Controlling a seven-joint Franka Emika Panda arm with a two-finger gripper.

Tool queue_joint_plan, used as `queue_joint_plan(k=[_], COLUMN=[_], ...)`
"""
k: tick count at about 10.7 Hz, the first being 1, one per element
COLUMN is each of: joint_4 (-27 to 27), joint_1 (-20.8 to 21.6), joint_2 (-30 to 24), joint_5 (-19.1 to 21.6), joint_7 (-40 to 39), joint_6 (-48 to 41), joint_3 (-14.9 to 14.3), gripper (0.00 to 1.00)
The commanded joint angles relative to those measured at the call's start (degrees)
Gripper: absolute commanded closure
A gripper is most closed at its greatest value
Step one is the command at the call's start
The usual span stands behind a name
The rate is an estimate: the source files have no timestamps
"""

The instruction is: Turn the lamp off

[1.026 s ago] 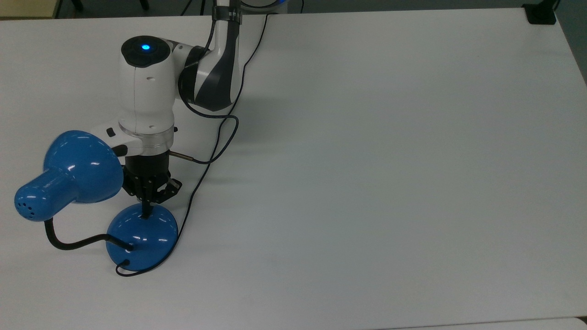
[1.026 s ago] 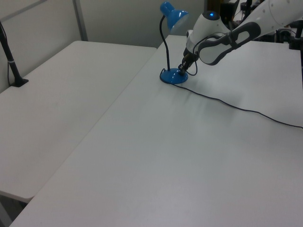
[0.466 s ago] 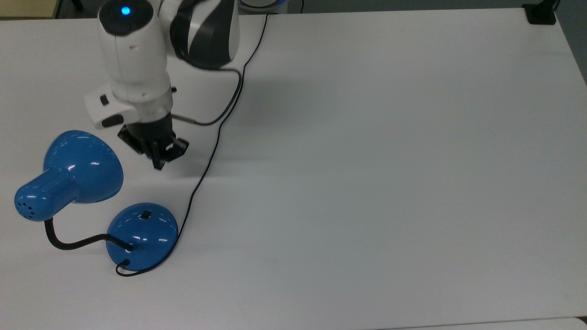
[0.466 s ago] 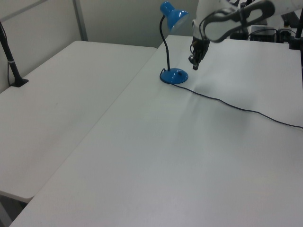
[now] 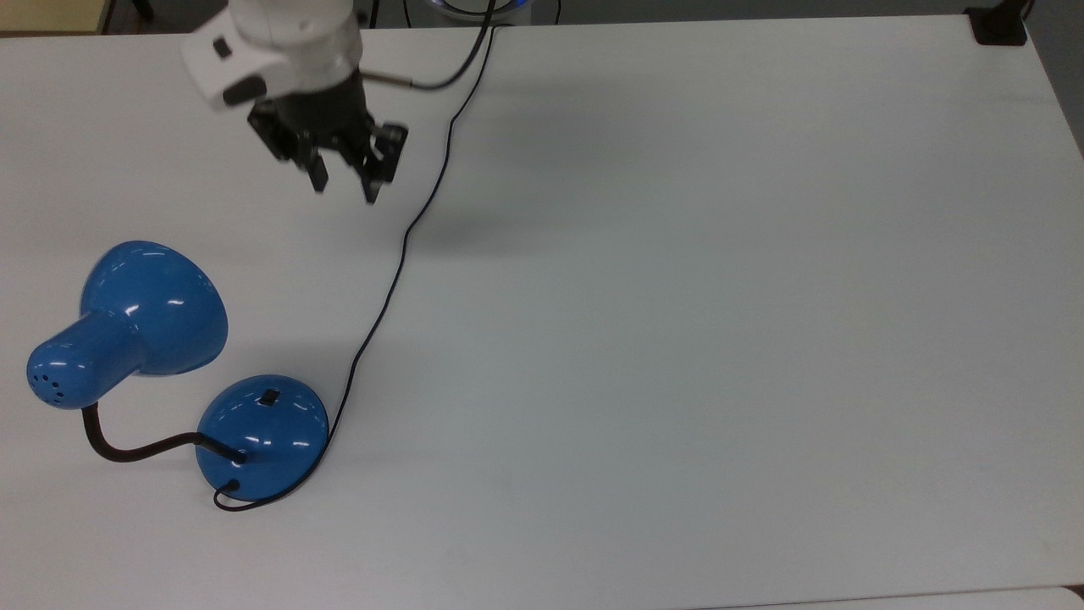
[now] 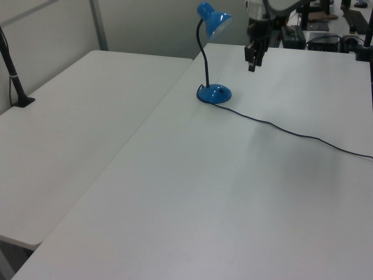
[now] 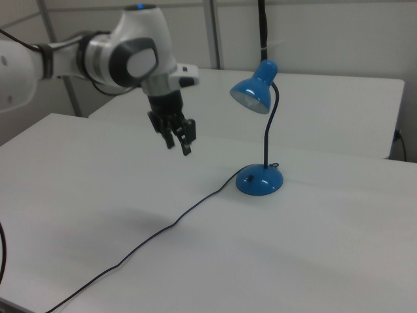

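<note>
The blue lamp stands at the top view's lower left, with its bell shade (image 5: 144, 313) held over the table by a black gooseneck (image 5: 135, 449). A small black switch (image 5: 270, 396) sits uncovered on the round base (image 5: 262, 436). In the right view the shade (image 7: 256, 88) faces me and shows no glow. My gripper (image 5: 344, 191) hangs in the air well away from the base, toward the top view's upper edge, open with nothing between its fingers. It also appears in the left view (image 6: 253, 63) and the right view (image 7: 179, 145).
The lamp's thin black cord (image 5: 389, 288) runs from the base across the white table (image 5: 677, 339) toward the arm's foot. A second table (image 6: 70, 116) adjoins it, bearing a clamped black post (image 6: 14, 81). A black clamp (image 5: 999, 25) sits at the far corner.
My gripper left the switch on the lamp base, rose and drew back toward the top view's upper edge. Its fingers went from shut to open. The lamp stayed put.
</note>
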Motion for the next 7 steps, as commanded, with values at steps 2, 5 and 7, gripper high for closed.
queue_joint_plan(k=[2,5,7], joint_4=[-1.42,0.43,0.52], joint_1=[0.13,-0.31,-0.31], joint_2=[-5.44,-4.74,-4.74], joint_5=[-0.1,-0.1,-0.1], joint_7=[-5.28,-6.45,-6.28], joint_6=[-7.58,-11.12,-10.94], joint_3=[-0.52,-0.69,-0.69], gripper=[0.0,0.0,0.0])
